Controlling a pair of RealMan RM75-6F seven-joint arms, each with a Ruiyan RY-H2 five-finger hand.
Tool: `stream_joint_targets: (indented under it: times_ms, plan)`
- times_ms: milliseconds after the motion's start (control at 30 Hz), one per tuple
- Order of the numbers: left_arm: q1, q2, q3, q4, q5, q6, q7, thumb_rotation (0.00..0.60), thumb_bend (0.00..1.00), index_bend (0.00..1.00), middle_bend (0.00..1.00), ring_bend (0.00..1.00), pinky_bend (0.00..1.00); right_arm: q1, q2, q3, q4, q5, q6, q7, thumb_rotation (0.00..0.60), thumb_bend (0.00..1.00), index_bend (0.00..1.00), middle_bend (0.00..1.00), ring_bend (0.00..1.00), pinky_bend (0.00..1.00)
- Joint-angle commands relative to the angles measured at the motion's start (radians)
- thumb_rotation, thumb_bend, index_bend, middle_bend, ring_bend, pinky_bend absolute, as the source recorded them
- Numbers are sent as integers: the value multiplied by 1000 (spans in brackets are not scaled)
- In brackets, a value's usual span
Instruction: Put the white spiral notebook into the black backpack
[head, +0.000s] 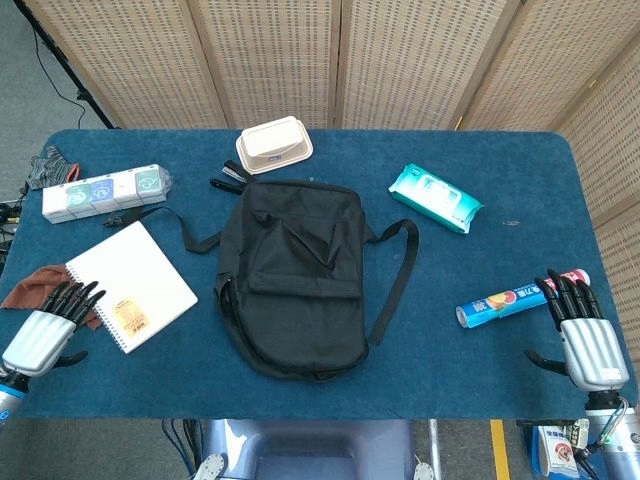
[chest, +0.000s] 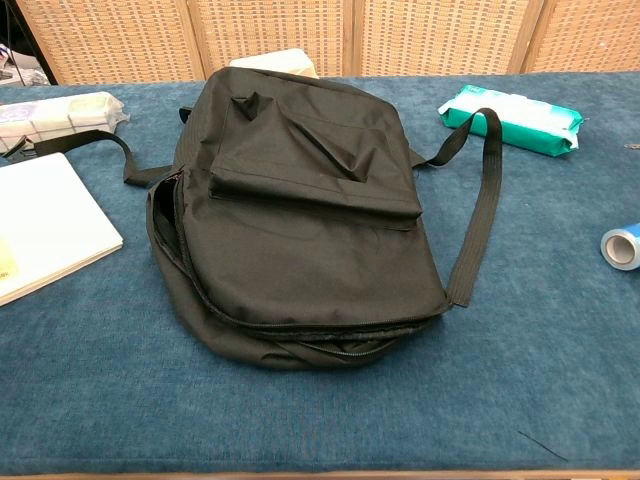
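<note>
Both hands, left (head: 45, 335) and right (head: 587, 340), lay spread, empty; notebook (head: 132, 284) (yellow label, unreadable) left of backpack (head: 295, 278).

The head view looks steeply down from above the near edge of the table (head: 520, 380), facing the wicker screens (head: 300, 60) behind it — it covers the whole tabletop. The chest view sits lower and closer, but still well above the table, facing the same way. Both views share the black backpack (head: 295, 285) (chest: 300, 220) and the items just beside it.
</note>
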Motion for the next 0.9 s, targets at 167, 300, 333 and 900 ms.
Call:
stream_joint_targets:
  times_ms: [167,300,333,900]
  plan:
    - [-21,-112,29,155,34,16,-58,600,0,0,0,0,0,0,0,0,1,3,-2,2,600,0,0,0,0,0]
    - [-32,-143,23,191,30,23,-56,600,0,0,0,0,0,-1,1,2,1,5,-2,6,600,0,0,0,0,0]
    - [-36,-152,21,200,29,27,-54,600,0,0,0,0,0,-1,1,2,1,6,-2,7,600,0,0,0,0,0]
    - [-78,-194,35,247,21,-21,-13,600,0,0,0,0,0,-4,8,5,0,12,-3,21,600,0,0,0,0,0]
